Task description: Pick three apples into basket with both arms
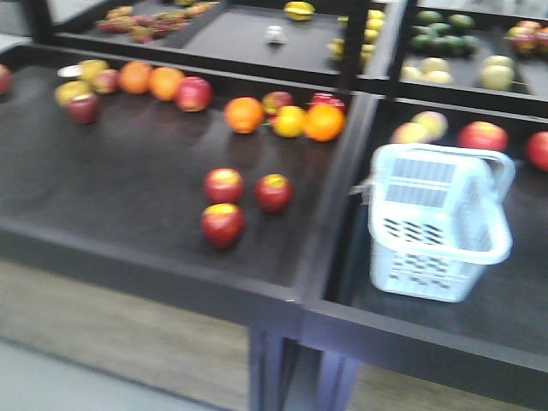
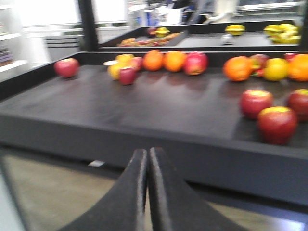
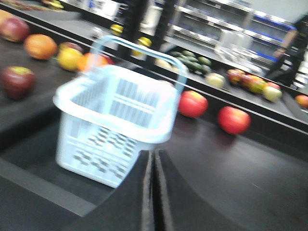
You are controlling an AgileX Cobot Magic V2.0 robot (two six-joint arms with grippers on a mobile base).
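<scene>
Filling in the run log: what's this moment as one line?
apples: three, outside basket | basket: empty | left gripper: shut, empty | right gripper: shut, empty

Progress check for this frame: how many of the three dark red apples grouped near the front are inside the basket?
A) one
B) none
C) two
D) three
B: the three apples all lie on the dark tray to the left of the basket, and the basket's inside shows only slotted plastic.
</scene>
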